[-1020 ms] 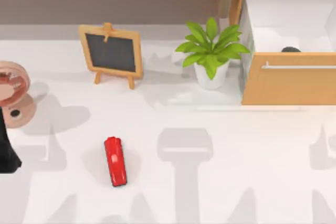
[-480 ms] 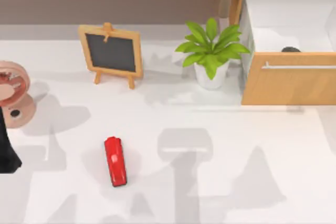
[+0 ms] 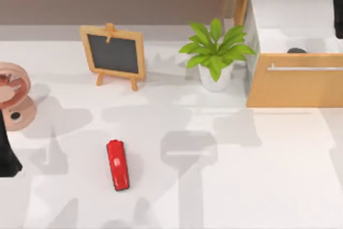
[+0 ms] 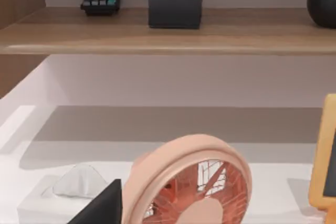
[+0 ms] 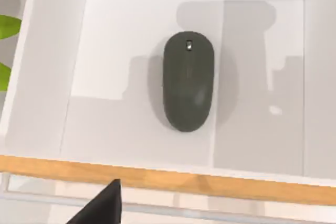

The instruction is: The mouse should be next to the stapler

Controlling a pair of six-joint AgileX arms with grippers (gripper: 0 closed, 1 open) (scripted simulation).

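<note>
Mouse: you'll find the mouse (image 5: 188,81) lying flat on the white floor of the open drawer (image 3: 296,87) at the tabletop's far right corner, just behind the wooden drawer front.
Stapler: the stapler (image 3: 118,164) lies on the white tabletop (image 3: 257,175), left of centre toward the near edge, well apart from the drawer.
Right gripper: the right gripper (image 3: 338,7) hangs over the drawer; you cannot tell its finger opening.
Left arm: parked at the tabletop's left edge beside the pink fan (image 4: 191,182).
Room: chalkboard easel (image 3: 113,54) and potted plant (image 3: 215,53) stand along the far edge, below a wooden shelf (image 4: 168,35).

Top view overhead; right wrist view looks into drawer (image 5: 157,177) closely.
</note>
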